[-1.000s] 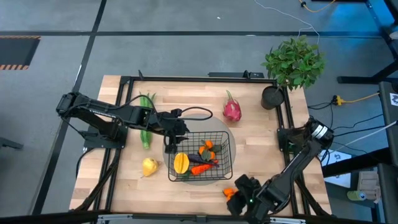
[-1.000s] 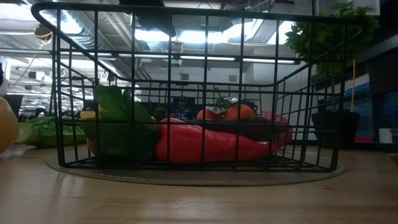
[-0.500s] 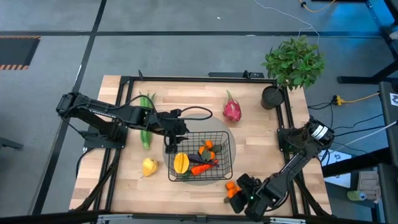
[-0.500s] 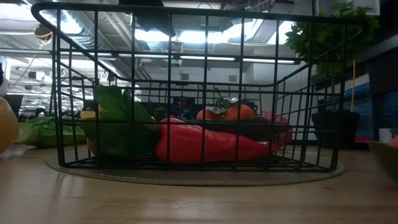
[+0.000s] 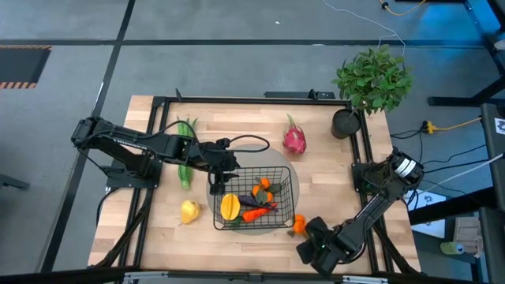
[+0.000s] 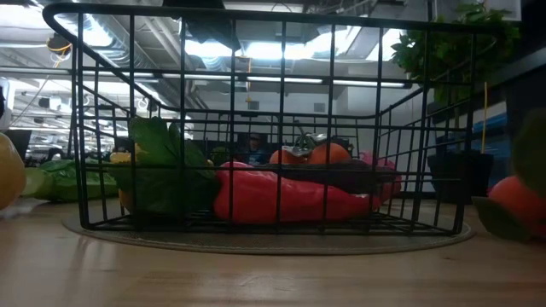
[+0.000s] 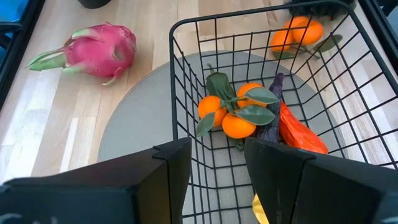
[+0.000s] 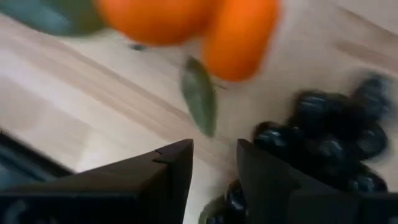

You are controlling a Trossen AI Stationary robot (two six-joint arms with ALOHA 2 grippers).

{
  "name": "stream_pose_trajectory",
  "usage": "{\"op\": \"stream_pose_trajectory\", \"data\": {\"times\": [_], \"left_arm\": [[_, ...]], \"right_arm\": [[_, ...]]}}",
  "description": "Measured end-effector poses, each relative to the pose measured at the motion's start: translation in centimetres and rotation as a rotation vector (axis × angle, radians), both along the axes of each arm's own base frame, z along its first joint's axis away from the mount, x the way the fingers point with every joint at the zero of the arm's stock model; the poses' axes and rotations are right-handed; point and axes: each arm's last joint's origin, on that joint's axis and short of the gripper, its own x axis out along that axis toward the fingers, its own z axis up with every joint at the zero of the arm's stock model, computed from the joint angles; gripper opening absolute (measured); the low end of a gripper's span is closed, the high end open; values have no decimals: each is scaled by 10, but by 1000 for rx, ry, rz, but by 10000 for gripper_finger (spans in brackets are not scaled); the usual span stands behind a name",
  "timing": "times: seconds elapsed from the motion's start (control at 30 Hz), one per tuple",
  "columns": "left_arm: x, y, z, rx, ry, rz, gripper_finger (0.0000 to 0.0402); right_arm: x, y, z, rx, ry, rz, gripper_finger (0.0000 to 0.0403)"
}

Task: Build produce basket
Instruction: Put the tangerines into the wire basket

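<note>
The black wire basket stands on a round grey mat. It holds a yellow fruit, small oranges, a red-orange piece and a dark purple one. My left gripper is at the basket's far left corner, part open above it. My right gripper is by the basket's near right corner. A bunch of small oranges with leaves is just ahead of its narrow-set fingertips. Dark grapes lie on the table under it. My left gripper is above the basket's left wall near the far corner. Both fingers are above the basket, coming slantwise from above and from the table's left. The basket rests on the mat. My right gripper has the orange bunch ahead of its fingertips, and one leaf reaches back toward them. The exact place of contact does not show. In the low view the bunch sits low, at about table height.
A pink dragon fruit lies behind the basket. Green stalks and a yellow fruit lie to its left. A potted plant in a black pot stands at the far right corner. A black frame edges the table.
My right gripper has gone down toward the table top by the basket's near right corner. The orange bunch has gone with it and has come into the low view at the right.
</note>
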Motion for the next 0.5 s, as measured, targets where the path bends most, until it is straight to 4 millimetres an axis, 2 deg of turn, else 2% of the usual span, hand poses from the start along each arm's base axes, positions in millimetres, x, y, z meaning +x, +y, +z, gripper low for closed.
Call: {"op": "stream_pose_trajectory", "data": {"times": [0.13,0.5], "left_arm": [[0,0,0,0,0,0,138],[0,0,0,0,0,0,138]], "right_arm": [[-3,-3,-1,-23,38,-31,131],[5,4,4,8,-89,-36,131]]}}
